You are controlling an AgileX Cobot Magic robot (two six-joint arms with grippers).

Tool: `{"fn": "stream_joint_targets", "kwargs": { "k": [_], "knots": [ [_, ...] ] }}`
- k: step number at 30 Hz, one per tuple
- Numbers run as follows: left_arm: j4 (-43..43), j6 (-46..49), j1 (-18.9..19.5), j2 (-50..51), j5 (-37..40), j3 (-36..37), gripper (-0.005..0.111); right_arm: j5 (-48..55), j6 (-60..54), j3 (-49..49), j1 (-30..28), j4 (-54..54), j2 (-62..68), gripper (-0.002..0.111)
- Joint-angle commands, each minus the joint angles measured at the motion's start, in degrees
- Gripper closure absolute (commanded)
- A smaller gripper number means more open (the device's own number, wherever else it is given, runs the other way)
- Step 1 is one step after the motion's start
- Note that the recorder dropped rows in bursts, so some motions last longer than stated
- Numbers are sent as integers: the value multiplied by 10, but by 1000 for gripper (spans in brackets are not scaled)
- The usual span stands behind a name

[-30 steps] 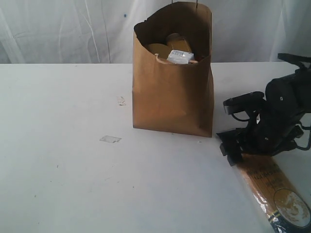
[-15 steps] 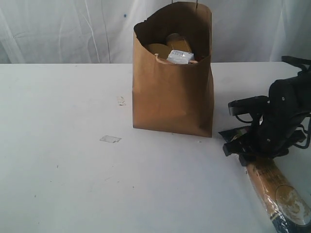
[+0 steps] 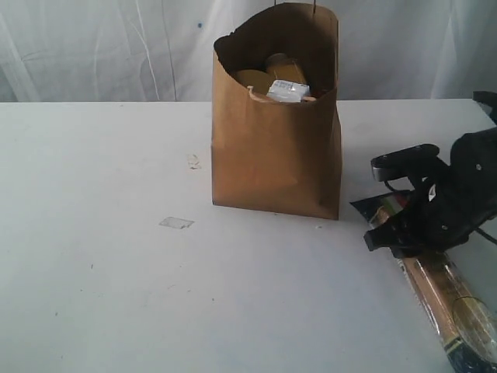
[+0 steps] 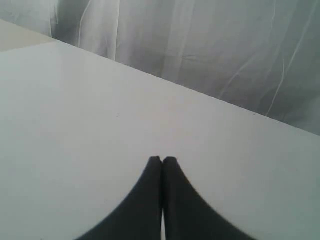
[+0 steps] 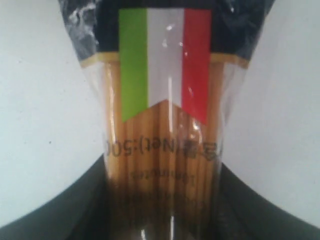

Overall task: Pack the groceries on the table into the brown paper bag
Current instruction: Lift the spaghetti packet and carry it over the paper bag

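The brown paper bag (image 3: 276, 148) stands upright at the middle of the table (image 3: 101, 233). Its open top shows a small white-blue carton (image 3: 288, 91) and brownish-yellow items (image 3: 252, 78). Right of the bag lies the long spaghetti packet (image 3: 439, 287), its dark end with an Italian flag pointing at the bag's base. My right gripper (image 3: 400, 233) is shut on the packet near that end. In the right wrist view both black fingers (image 5: 75, 200) press the packet (image 5: 162, 125) from either side. My left gripper (image 4: 162, 159) is shut and empty over bare table, outside the exterior view.
A small clear scrap (image 3: 176, 223) and tiny crumbs (image 3: 193, 162) lie on the table left of the bag. A white curtain (image 3: 93, 47) hangs behind the far edge. The packet's far end reaches the frame's lower right corner.
My right gripper has closed from wide open onto the spaghetti packet and moved a little right. The packet looks squeezed narrower and has shifted with it. The left gripper stayed shut.
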Motion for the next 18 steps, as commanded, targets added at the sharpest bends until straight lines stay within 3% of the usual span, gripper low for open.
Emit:
{"fn": "stream_joint_targets", "kwargs": {
  "k": [1,18],
  "knots": [
    [4,0,1,-2,-1,2,107,-74,-5,24,0,31,-95,108],
    [4,0,1,-2,0,2,107,14,-9,24,-1,-1,-542,108]
  ]
}}
